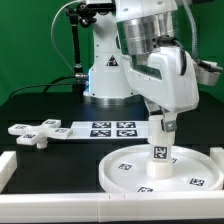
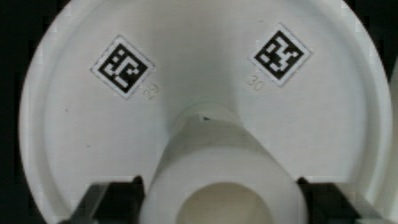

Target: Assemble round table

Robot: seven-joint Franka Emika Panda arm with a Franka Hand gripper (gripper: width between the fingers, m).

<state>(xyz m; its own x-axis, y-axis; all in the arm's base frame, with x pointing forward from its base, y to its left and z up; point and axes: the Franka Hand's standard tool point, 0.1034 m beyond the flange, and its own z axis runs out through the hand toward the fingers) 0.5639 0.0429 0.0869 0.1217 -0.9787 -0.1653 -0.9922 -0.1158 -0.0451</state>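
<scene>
Leg [image 1: 160, 158] is standing upright at the middle of the round disc [image 1: 120, 172], lower right of the exterior frame. Its long axis is running straight up into the claw [image 1: 163, 128], which is clasping its top end with widely parted fingers.

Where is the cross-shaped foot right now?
In the exterior view, the cross-shaped foot lies at the left, by the left end of the marker board, well apart from the round disc.

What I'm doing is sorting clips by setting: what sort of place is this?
Likely a robotics lab bench: a Panda arm's gripper closed on the tagged leg, a fixed marker board, and white bars edging a black table.
</scene>
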